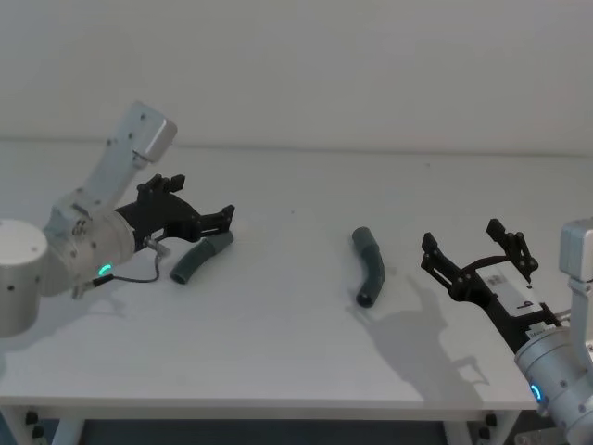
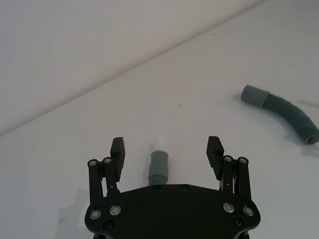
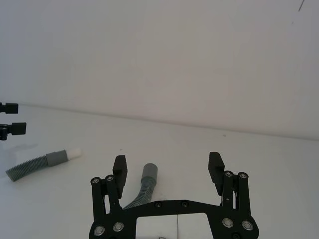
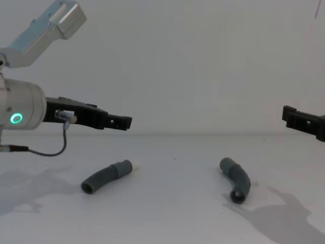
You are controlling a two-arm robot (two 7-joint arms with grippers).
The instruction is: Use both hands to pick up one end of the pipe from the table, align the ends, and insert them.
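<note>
Left gripper [image 1: 199, 199]: jaws spread wide, empty, hanging above the table [image 1: 278, 352].
Left pipe piece [image 1: 199, 257]: straight below this gripper, its cuff [image 2: 159, 168] between the jaws and clear of both.
Left piece axis: along the gripper's reach, across its closing line.
Right gripper [image 1: 463, 236]: jaws spread wide, empty, raised.
Right pipe piece [image 1: 369, 266]: ahead of and below its fingertips, apart from them.
Right piece axis: roughly along the gripper's reach, bending partway.
Nearer arm: each piece to its own side.
Coming move, judged: left descends; right advances, then descends.
</note>
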